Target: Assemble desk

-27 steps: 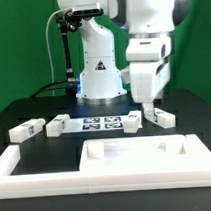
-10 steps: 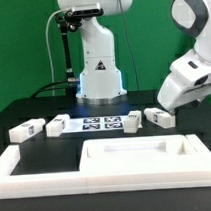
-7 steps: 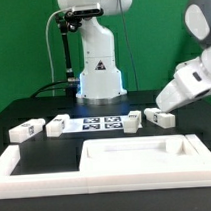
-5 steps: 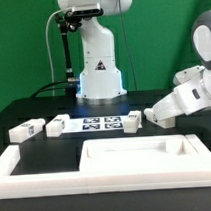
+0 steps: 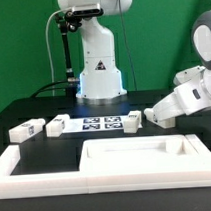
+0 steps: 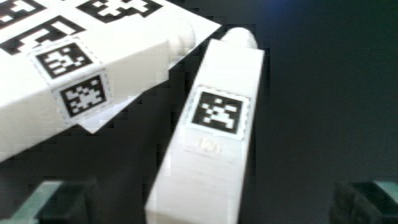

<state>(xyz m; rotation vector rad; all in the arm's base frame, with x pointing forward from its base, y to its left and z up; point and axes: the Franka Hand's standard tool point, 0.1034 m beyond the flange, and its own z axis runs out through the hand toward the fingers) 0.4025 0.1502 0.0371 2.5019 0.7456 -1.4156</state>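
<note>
White panel [image 5: 136, 154] lies bare on the worktop [image 5: 22, 112], nothing fitted to it yet by my reckoning, while my tool [image 6: 210, 203] sits spread open astride one loose leg [image 6: 217, 110] beside the marker board [image 6: 71, 60].

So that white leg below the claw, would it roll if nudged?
Probably not: the leg has flat sides and lies flat, so it would likely slide. It looks like hard plastic, so probably stiff. Its smooth surface may be a little slippery for the gripper.
</note>
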